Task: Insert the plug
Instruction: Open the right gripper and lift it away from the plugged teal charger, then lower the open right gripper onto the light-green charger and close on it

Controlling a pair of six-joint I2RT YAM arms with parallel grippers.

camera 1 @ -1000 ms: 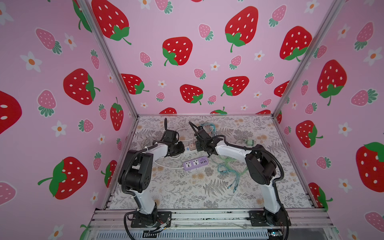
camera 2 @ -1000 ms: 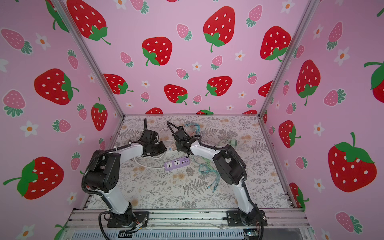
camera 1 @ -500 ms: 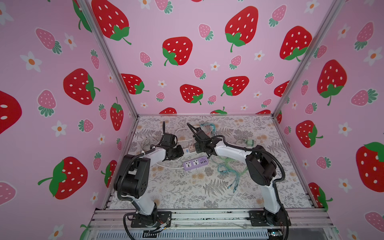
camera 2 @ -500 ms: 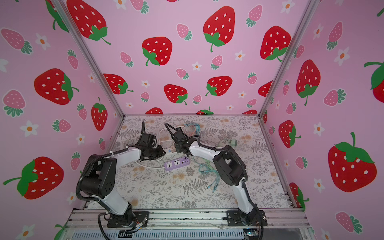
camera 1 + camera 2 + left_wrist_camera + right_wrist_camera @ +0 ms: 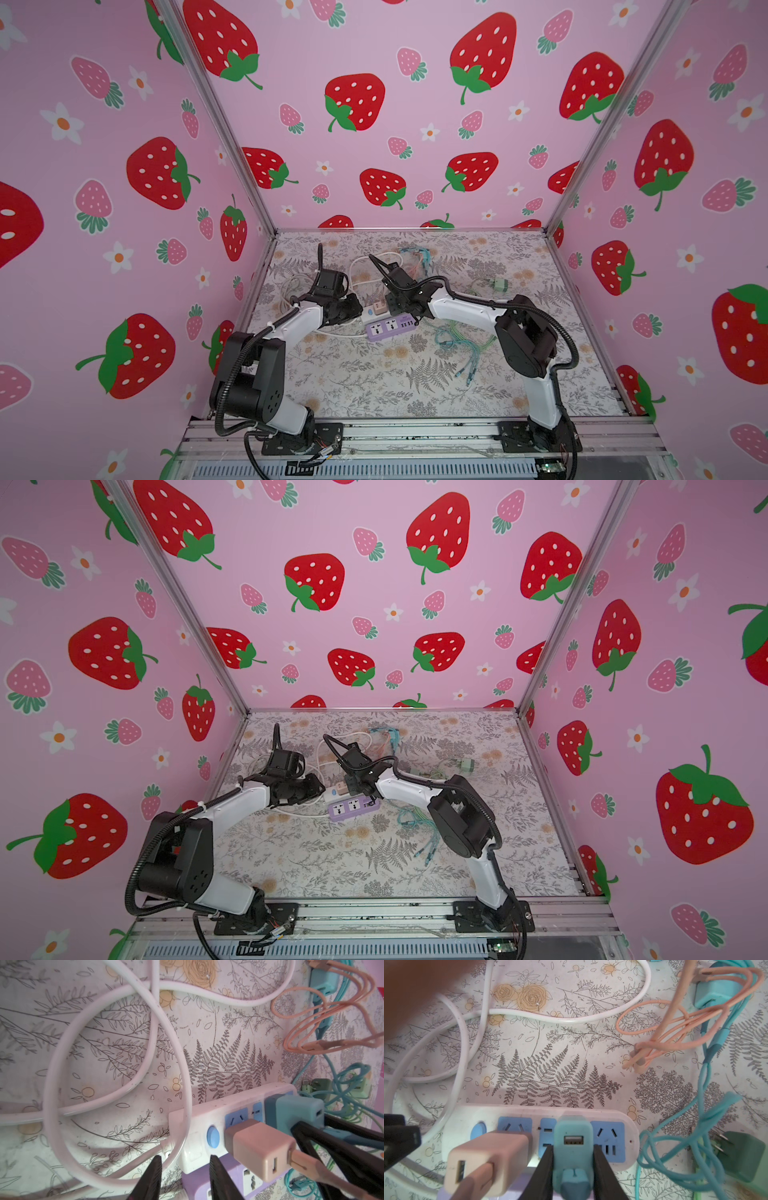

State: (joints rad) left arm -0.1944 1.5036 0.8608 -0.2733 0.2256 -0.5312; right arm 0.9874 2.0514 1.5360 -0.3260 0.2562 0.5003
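A teal plug (image 5: 573, 1147) stands seated in the white power strip (image 5: 517, 1113), and my right gripper (image 5: 573, 1169) is shut on its two sides. A pink plug (image 5: 483, 1159) with its cable sits in the socket beside it. My left gripper (image 5: 185, 1176) is open astride the strip's switch end (image 5: 195, 1153), with a gap beside one finger. In both top views the two grippers (image 5: 357, 309) (image 5: 392, 309) stand apart at the strip (image 5: 332, 796) at the middle of the mat. The teal plug is hidden there under the right gripper.
A purple power strip (image 5: 390, 327) lies against the white one on the near side. The white cord (image 5: 116, 1043) loops behind. A peach cable coil (image 5: 675, 1022), a second teal adapter (image 5: 716, 987), a green plug (image 5: 741, 1157) and teal cables (image 5: 461, 349) lie to the right.
My left gripper's jaws have spread apart at the white strip's end, and that arm has shifted slightly. The right gripper stays on the teal plug.
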